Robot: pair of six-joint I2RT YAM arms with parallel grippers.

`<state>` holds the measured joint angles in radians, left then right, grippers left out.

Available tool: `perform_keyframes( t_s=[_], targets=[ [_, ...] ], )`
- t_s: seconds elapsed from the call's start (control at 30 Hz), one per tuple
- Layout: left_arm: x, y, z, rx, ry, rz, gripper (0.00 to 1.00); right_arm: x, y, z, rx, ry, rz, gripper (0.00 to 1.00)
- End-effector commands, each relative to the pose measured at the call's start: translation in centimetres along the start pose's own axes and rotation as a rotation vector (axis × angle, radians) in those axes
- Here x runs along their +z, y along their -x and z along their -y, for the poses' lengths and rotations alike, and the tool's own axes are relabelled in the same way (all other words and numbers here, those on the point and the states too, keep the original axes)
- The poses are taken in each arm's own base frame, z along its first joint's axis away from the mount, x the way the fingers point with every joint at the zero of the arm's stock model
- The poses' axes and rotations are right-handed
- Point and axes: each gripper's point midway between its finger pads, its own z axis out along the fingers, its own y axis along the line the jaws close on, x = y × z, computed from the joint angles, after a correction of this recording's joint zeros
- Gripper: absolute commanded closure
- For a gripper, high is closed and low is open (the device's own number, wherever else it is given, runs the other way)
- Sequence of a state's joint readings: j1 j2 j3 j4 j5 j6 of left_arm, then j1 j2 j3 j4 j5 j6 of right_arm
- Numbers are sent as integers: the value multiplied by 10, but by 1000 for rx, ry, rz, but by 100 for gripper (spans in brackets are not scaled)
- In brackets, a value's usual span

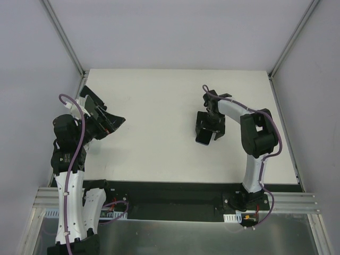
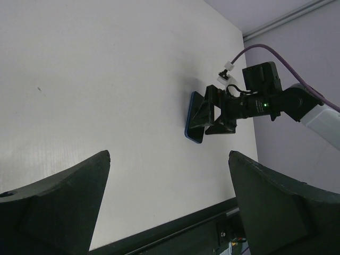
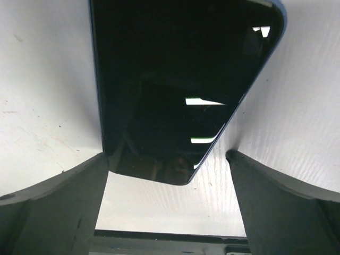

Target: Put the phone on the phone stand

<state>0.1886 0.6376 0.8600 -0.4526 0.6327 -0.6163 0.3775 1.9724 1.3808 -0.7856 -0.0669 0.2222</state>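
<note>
Where the right jaws stand: apart, straddling one end of the phone (image 3: 175,79), which lies glossy dark face up on the bench (image 1: 154,101), flat as far as we can tell.
Contact: one pad (image 3: 74,196) sits right at a long edge of the phone. The other pad (image 3: 281,202) stands just off the opposite edge, so we judge nothing is clamped yet.
Skew: the phone runs at a slant across the gap, not square to the pads.
Risk on closing: we expect the nearer pad to push first and swivel the phone on the smooth bench, so the pinch could land on a corner.
Risk on lifting: slick edges held near one end may let the far end droop or slide out.
Right arm (image 1: 255,138): reaches in toward mid-bench and hunches over the phone, hiding much of it from above.
Stand: we cannot find it in any view, so any carry path is a guess, and an unseen post could be knocked over.
Left jaws: wide apart with nothing between them, at the bench's left side, well apart from the phone. We see no hazard there.
</note>
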Motion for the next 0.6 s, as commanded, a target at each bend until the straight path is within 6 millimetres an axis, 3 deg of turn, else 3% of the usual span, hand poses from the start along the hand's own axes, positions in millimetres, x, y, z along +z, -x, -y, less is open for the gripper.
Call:
perform_keyframes(
  t_s=[0.0,0.1,0.33,0.5,0.57],
  targets=[
    [-6,2,17,62,-70,11,9,-10,26,5,-8,-60,81,0],
    [-5,0,15,47,-66,5,9,-17,37,-1,56,-57,112,4],
    [-6,1,16,61,-68,11,9,-5,43,-4,139,-153,79,3],
    [-4,-1,11,52,-59,6,9,8,32,-4,179,-229,45,0],
    [-4,-2,12,54,-62,3,9,16,20,-1,221,-229,17,6]
  ],
)
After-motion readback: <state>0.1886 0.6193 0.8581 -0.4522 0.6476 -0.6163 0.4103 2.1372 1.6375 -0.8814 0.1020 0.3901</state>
